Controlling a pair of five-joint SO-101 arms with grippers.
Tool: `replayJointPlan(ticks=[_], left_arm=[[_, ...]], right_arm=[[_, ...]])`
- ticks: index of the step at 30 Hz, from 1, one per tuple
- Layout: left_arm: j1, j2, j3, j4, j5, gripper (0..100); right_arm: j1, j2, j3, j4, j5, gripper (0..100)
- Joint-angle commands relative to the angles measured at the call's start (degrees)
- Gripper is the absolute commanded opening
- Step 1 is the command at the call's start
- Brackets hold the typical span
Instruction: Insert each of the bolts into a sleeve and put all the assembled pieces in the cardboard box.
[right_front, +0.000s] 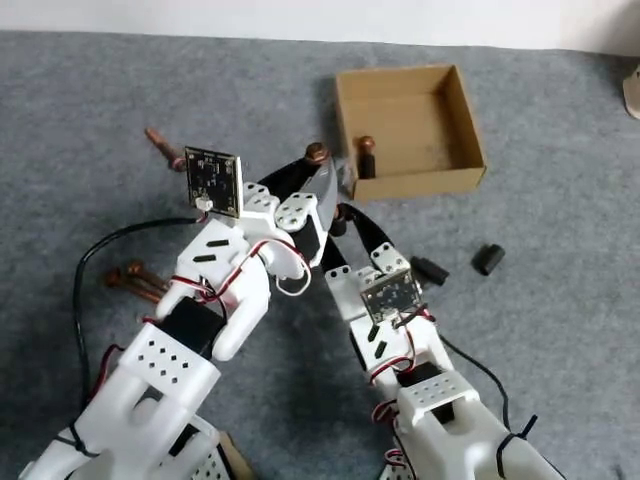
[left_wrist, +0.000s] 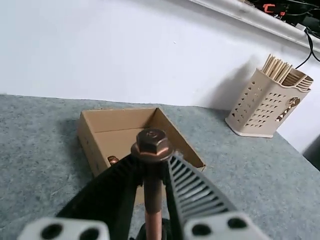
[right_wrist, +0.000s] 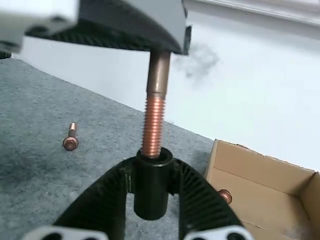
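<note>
The left gripper (left_wrist: 152, 162) is clamped on a copper hex bolt (left_wrist: 151, 145), held upright with the head uppermost; the right gripper (right_wrist: 151, 172) is clamped around a black sleeve (right_wrist: 150, 200), bore upward; the bolt's threaded end sits in the sleeve's top opening; both grippers meet just beside the cardboard box (right_front: 420, 183), which contains one assembled piece (right_front: 366, 158); two loose sleeves (right_front: 488, 259) lie on the grey carpet (right_front: 560, 330) near the right arm; one loose bolt (right_front: 163, 148) and two further bolts (right_front: 135, 278) lie beside the left arm.

Grey felt mat (right_front: 560, 330); beige perforated holder (left_wrist: 260, 110) with wooden sticks (left_wrist: 282, 70) by white wall (left_wrist: 100, 45).
</note>
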Motion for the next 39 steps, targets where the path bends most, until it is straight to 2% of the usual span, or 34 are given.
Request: replayJointPlan(ticks=[1, 7, 16, 24, 30, 39], left_arm=[[0.48, 1.98, -1.45, -1.85, -0.44, 0], [0.31, 14.02, -1.01, -14.24, -0.53, 0], [0.57, 13.23, -1.01, -14.24, -2.64, 0], [0.84, 3.56, -1.45, -2.11, -2.81, 0], [2.24, 3.03, -1.45, 1.58, -2.81, 0], [4.53, 2.68, -2.95, 14.24, -2.81, 1]], right_arm=[[0.40, -1.71, -1.80, -1.27, -0.09, 0.5], [0.40, -1.71, -1.80, -1.27, -0.09, 0.5], [0.48, -1.54, -1.98, -1.36, -0.09, 0.5], [0.66, -1.71, -1.98, -1.36, -0.09, 0.5], [1.27, -1.71, -2.15, -1.36, -0.26, 0.5], [4.53, -1.71, -1.98, -1.36, -0.53, 0.5]])
